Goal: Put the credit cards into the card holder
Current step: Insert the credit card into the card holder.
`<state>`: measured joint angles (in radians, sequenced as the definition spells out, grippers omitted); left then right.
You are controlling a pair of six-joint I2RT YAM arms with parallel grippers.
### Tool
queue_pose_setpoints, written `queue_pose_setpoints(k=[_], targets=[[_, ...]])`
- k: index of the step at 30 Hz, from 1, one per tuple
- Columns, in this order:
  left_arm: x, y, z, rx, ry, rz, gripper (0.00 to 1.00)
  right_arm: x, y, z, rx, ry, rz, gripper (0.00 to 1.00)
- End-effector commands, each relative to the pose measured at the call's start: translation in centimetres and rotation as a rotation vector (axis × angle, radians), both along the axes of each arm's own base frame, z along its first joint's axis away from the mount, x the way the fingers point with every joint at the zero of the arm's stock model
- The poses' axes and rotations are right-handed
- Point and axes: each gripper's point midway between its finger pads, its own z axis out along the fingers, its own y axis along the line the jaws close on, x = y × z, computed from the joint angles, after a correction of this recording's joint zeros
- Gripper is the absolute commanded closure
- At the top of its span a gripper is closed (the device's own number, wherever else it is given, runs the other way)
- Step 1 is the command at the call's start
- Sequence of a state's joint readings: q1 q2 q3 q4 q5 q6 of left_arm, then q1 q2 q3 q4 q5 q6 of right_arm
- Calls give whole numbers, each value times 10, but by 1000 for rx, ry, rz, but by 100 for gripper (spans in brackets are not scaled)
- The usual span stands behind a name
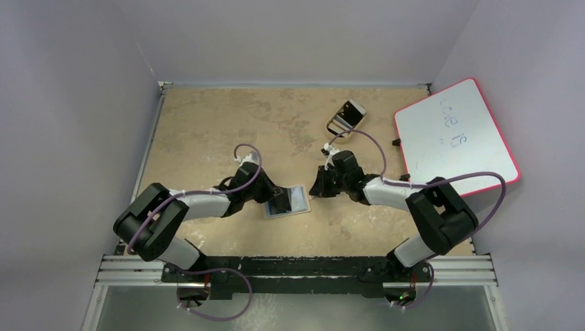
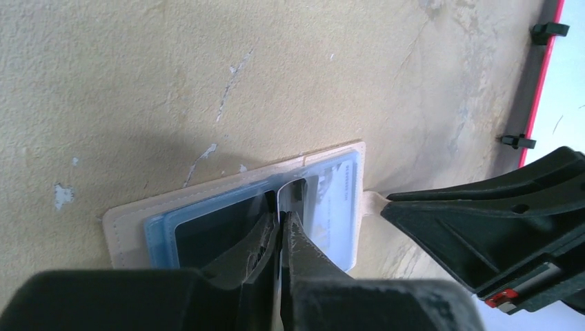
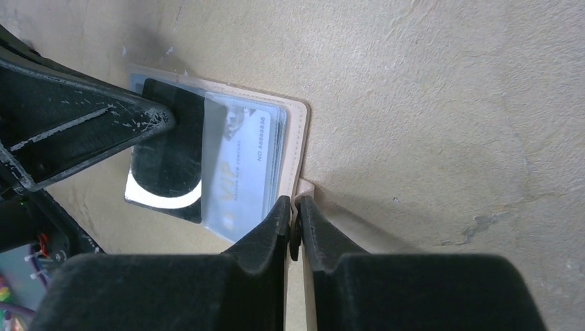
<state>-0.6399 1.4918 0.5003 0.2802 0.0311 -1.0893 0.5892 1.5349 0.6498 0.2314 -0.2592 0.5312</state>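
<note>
Left wrist view: the left gripper (image 2: 281, 219) was pressed together over the card holder (image 2: 127, 224) at mid-frame, any catch hidden. Credit cards (image 2: 334, 200) were half covered. The holder's tab (image 3: 305, 187) was pinched by the right gripper (image 3: 295, 207); bare table (image 3: 448, 103) was seen rightward.

The left gripper (image 2: 281, 215) has its jaws pressed together, tips down on the middle of the open card holder (image 2: 131, 222). The holder lies flat on the table (image 2: 207, 69) with pale blue credit cards (image 2: 331, 200) in its panels. The right gripper (image 2: 390, 207) meets the snap tab (image 2: 370, 200), and a red-edged whiteboard (image 2: 569, 76) shows beyond.
</note>
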Motion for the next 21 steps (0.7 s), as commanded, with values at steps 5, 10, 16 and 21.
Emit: queue_pose_setpoints(k=[5, 10, 16, 21], targets=[[0, 15, -16, 48, 0, 93, 100, -11, 7, -2, 89, 21, -18, 99], [2, 11, -10, -11, -58, 105, 100, -14, 6, -2, 106, 24, -29, 100], [2, 8, -14, -79, -82, 136, 100, -15, 8, -4, 127, 34, -41, 100], [3, 19, -13, -21, -111, 150, 100, -15, 6, -6, 120, 39, -47, 100]])
